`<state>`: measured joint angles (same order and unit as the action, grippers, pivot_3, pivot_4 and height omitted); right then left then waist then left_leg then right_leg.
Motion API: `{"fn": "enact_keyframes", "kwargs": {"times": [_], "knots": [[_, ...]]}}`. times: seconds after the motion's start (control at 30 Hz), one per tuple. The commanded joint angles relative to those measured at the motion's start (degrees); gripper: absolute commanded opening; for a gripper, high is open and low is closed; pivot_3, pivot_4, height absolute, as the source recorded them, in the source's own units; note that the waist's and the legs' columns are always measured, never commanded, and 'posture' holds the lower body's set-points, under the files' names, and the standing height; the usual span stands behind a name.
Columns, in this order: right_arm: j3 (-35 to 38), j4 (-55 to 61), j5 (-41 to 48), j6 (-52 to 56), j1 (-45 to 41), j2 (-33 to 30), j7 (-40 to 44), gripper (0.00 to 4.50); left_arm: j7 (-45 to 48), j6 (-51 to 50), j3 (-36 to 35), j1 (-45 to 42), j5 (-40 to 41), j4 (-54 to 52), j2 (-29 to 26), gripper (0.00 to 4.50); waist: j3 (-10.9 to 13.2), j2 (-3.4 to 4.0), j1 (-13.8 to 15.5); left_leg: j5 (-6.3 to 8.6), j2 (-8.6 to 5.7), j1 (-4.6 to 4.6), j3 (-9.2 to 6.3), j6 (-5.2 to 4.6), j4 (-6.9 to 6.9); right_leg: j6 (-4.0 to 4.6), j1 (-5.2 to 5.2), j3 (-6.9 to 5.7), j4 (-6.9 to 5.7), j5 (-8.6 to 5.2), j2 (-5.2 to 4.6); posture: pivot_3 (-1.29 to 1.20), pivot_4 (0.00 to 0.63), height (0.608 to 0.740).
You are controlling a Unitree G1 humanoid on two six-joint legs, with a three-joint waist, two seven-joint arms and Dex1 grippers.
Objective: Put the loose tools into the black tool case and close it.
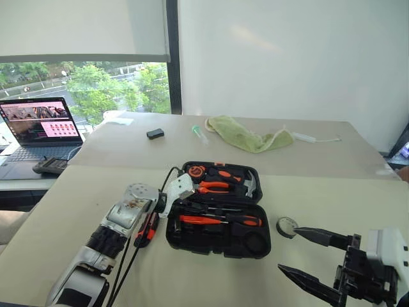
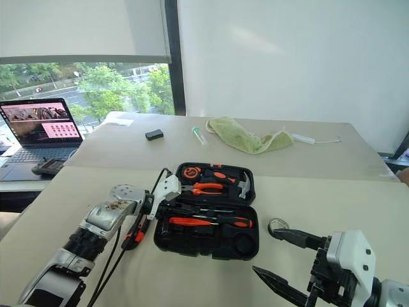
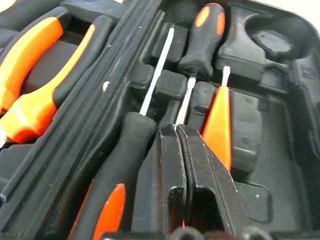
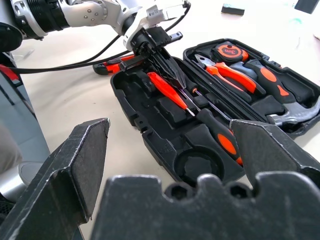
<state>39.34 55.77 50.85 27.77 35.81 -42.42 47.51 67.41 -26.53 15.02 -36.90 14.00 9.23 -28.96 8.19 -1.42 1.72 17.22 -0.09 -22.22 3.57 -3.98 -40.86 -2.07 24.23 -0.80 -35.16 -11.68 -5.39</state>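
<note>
Utility knife (image 1: pixel 146 231) lies on the table just outside my left gripper (image 4: pixel 172 75), beside the black tool case (image 1: pixel 217 246). Left fingers pressed together, empty, tips over the near tray. Ahead of them: two screwdrivers (image 3: pixel 197 45) and the slim orange tool (image 3: pixel 218 125), slotted. Tape roll (image 1: pixel 287 226) sits just beyond my right gripper (image 1: pixel 300 254), jaws spread wide.
</note>
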Motion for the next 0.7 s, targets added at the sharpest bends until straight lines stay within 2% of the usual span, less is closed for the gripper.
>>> {"fn": "enact_keyframes", "kwargs": {"times": [0.03, 0.2, 0.37, 0.53, 0.7], "knots": [[1.4, 1.7, 0.6, -1.7, -0.1, 0.0, -0.3, 4.5, 0.9, -5.8, -3.6, 2.4, 7.1, -7.9, 0.3, 0.09, 0.0, 0.01, -0.1, 0.0, 0.01, 0.01, 0.0, 0.0, 0.0, 0.0, -0.01, 0.01, 0.0, 0.0, -0.01, 0.0, 0.15, 0.74], [0.1, 1.4, 0.9, -1.4, -1.4, -0.7, -0.6, 4.5, -1.2, -9.0, -2.9, 6.3, 8.7, -12.5, 0.9, 0.09, 0.0, 0.01, -0.3, 0.0, 0.0, 0.05, -0.01, 0.0, 0.0, 0.0, -0.04, 0.02, -0.02, 0.0, -0.03, 0.0, 0.15, 0.74], [0.4, 0.9, 1.4, -0.9, -2.1, -1.5, -0.3, 4.5, -5.2, -6.9, 0.5, 8.2, 3.7, -10.3, 1.7, 0.09, 0.0, 0.01, -0.1, 0.0, -0.02, 0.08, 0.0, 0.0, -0.01, -0.02, -0.09, 0.02, -0.02, 0.02, -0.02, 0.0, 0.15, 0.74], [0.8, 0.8, 1.6, -0.9, -2.0, -1.8, -0.2, 4.5, -6.5, -4.8, 2.6, 9.8, -0.4, -7.8, -0.3, 0.09, 0.0, 0.01, -0.1, 0.0, -0.01, 0.1, 0.0, 0.0, 0.0, -0.02, -0.09, 0.03, -0.01, 0.02, -0.01, 0.0, 0.15, 0.74], [0.6, 1.0, 1.5, -0.9, -1.8, -1.8, -0.4, 4.5, -5.9, -3.9, 1.3, 11.5, 0.5, -7.6, -2.0, 0.09, -0.2, 0.09, -0.4, 0.0, 0.03, 0.22, 0.0, 0.01, 0.02, 0.03, -0.15, 0.07, -0.01, 0.03, -0.02, 0.0, 0.15, 0.74]]}}
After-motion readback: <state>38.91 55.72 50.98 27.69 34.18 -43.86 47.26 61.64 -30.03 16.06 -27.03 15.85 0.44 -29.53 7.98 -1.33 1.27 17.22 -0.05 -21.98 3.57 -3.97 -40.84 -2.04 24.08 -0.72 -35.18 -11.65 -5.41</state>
